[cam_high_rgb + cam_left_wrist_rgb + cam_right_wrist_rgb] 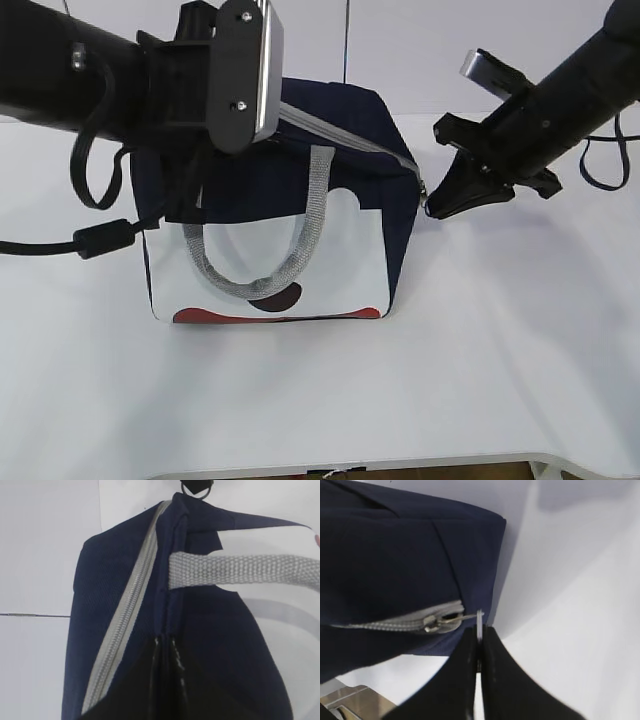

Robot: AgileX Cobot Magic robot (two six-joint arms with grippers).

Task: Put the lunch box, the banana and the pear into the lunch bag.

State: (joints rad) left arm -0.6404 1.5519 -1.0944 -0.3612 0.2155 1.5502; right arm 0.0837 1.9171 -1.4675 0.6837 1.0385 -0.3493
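1. Lunch bag [270,250] stands upright on the white table [480,380], white-and-red panel facing the exterior camera. Its grey zipper [127,610] runs shut along the top edge as far as can be seen. One grey webbing handle [300,250] hangs slack down the front.

2. Lunch box, banana and pear are not visible in any view. Whether they are inside cannot be told.

3. Right gripper [479,650] is closed on the ring pull [479,622] at the bag's right top corner, jaws pressed together with the thin metal ring between them.

4. Left gripper [167,645] is clamped on the seam near the middle of the bag top, jaws nearly together on a fold of navy fabric.

5. Handling judgement: fabric is soft and light, so the bag will likely slide or collapse unless pinned. The seam hold serves as the anchor.

6. The ring is small, hard and smooth. It could slip from the pads, so the pull should run along the zipper line.
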